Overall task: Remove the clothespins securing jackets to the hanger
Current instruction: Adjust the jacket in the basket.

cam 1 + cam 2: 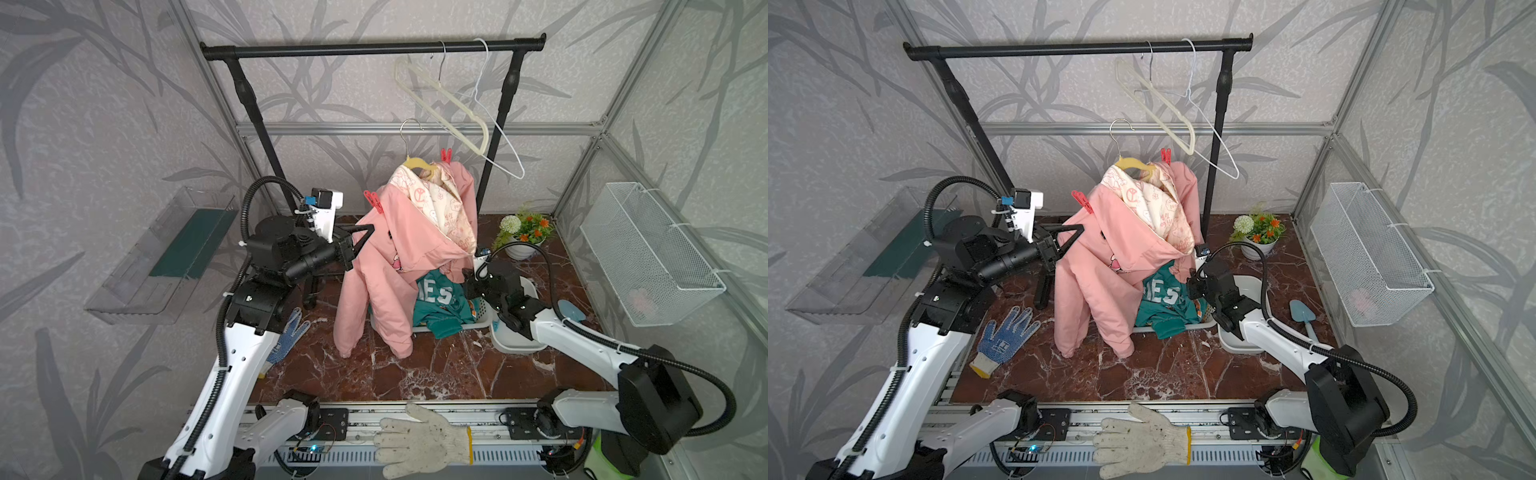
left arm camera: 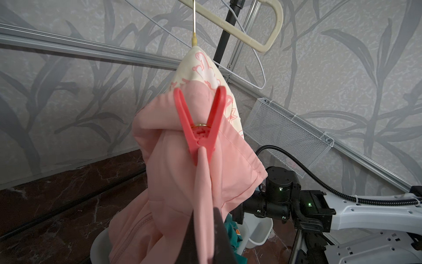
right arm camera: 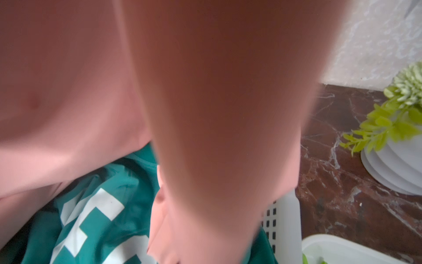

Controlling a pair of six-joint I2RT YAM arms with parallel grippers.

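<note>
left gripper [image 1: 371, 228] clamping puffy pink jacket [image 1: 399, 232] fold below red plastic peg [image 2: 201, 134], right gripper [image 1: 468, 277] at sleeve [image 3: 228, 114], grip untellable, marble floor [image 1: 415, 374] open in front

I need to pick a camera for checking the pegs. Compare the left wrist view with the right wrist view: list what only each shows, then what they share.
Only the left wrist view: a red clothespin clamped on a fold of the pink jacket, the hanger hook above it, an empty cream hanger, and the wire basket.
Only the right wrist view: the white lettering on the teal jacket, and the potted plant.
Both: the pink jacket, some teal jacket, and the marble surface.
</note>
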